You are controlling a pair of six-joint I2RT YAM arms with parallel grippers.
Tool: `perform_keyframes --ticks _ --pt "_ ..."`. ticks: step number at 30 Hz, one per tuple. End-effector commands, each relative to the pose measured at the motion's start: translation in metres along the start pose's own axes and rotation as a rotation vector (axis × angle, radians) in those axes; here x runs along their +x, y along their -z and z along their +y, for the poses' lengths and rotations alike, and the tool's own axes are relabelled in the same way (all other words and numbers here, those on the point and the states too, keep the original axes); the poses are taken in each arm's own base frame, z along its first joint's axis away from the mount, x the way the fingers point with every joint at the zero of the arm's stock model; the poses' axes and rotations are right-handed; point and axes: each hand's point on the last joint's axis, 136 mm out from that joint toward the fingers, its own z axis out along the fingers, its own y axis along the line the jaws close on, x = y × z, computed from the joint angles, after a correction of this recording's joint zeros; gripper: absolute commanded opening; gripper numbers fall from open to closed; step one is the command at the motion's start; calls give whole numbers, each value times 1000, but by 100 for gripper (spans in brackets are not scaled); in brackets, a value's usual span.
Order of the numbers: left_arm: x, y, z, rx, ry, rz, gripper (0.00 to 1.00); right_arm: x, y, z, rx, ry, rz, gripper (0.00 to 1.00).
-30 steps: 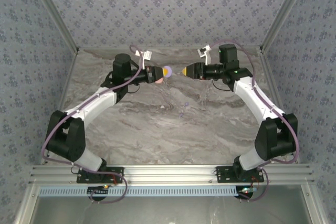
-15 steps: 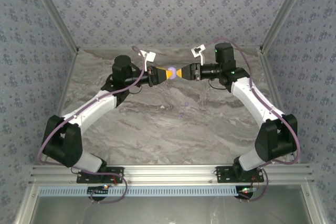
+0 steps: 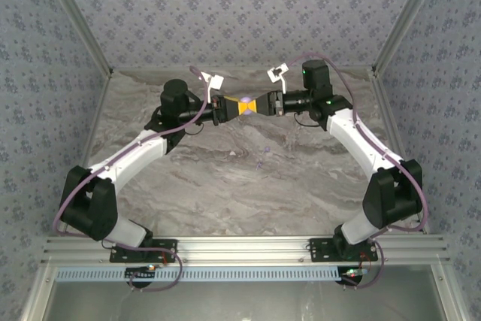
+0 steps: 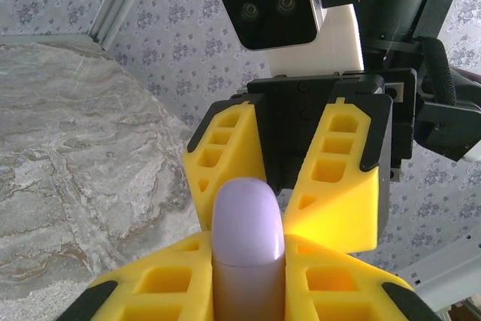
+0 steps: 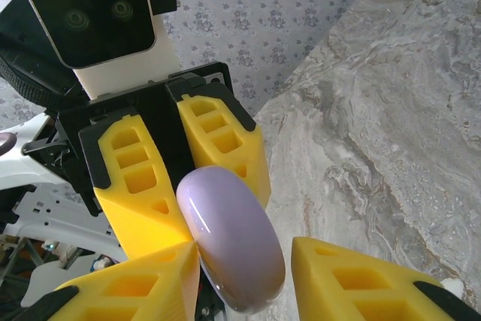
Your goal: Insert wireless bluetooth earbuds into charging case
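Now: case held between two facing grippers

You have the left gripper (image 4: 248,255) clenched on the lilac case (image 4: 248,216), held in the air above the worktop's (image 3: 195,186) far edge. Your right gripper (image 5: 244,257) meets it nose to nose, fingers spread either side of the case. Tiny lilac earbuds (image 3: 261,160) lie near the worktop's middle.

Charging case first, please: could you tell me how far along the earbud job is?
Done: the charging case is up off the table. In hand: the left gripper holds it, and the fingers of the right gripper flank it; their grip is unclear. Left: the earbuds lie on the marble, not yet inserted.
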Motion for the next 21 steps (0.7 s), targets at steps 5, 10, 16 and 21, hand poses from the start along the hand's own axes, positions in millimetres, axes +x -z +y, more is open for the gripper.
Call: perform_keyframes --ticks 5,10,16,21 --pt "-15 4 -26 48 -88 -28 20 -9 -2 19 -60 60 4 29" --pt "-12 3 -22 29 -79 -14 25 -11 2 19 -26 69 -2 20" --pt "1 4 -17 -3 -72 67 33 -4 5 20 14 74 46 18" --pt "8 6 -18 -5 -70 101 39 0 4 24 6 79 65 17"
